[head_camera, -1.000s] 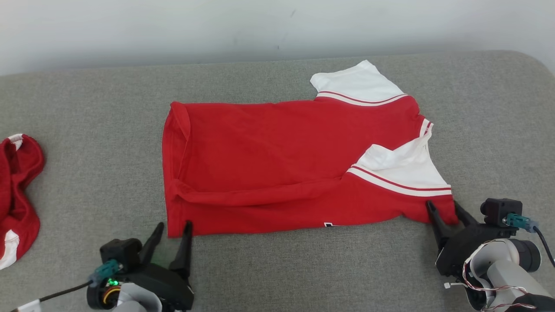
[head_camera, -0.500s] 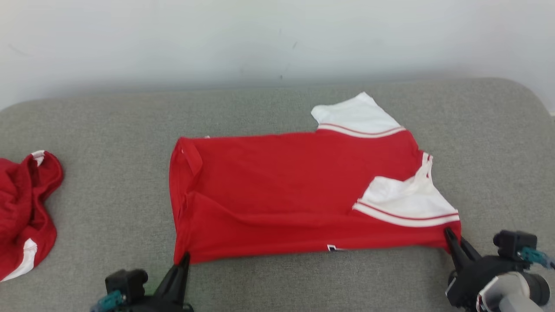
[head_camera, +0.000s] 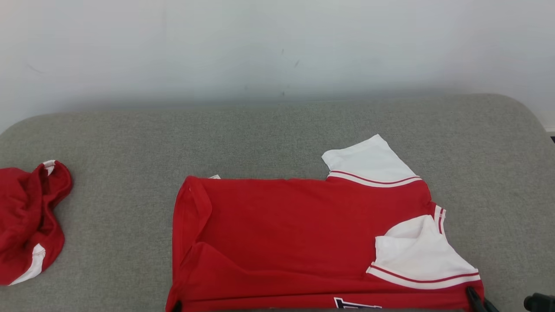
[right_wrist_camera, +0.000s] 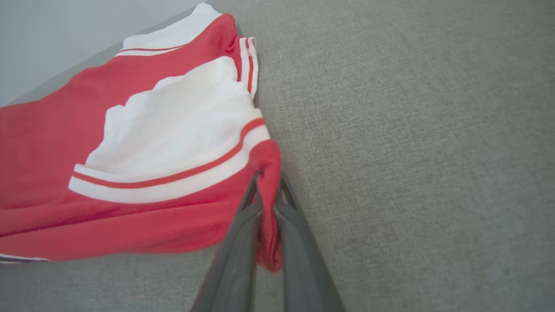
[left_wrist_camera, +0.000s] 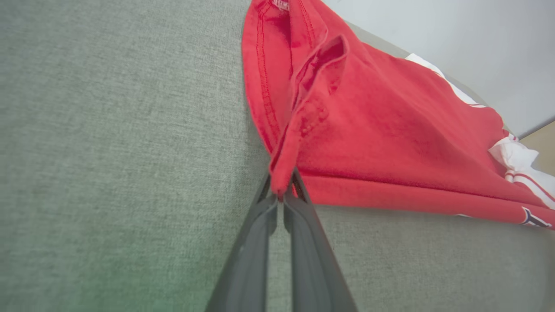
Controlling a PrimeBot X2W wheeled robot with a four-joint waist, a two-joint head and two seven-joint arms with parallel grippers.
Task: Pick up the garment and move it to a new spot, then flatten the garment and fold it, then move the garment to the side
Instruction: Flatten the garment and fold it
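The garment (head_camera: 295, 234), a red jersey with white striped sleeves, lies spread on the grey cushion (head_camera: 277, 134), its near edge at the bottom of the head view. In the left wrist view my left gripper (left_wrist_camera: 281, 195) is shut on the garment (left_wrist_camera: 368, 130) at its red hem corner. In the right wrist view my right gripper (right_wrist_camera: 269, 190) pinches the garment (right_wrist_camera: 164, 134) at its red corner below the white sleeve. That same right gripper (head_camera: 476, 300) pokes in at the head view's lower right. Dark lettering (head_camera: 353, 303) peeks out along the near edge.
A second crumpled red and white cloth (head_camera: 28, 221) lies at the cushion's left end. A pale wall (head_camera: 277, 47) rises behind the cushion. Bare grey cushion stretches behind the garment and to both sides of it.
Both grippers went from open to shut on the garment's near corners. The head camera tilted up, so the garment and grippers slid down the picture. The near edge looks lifted and pulled toward me.
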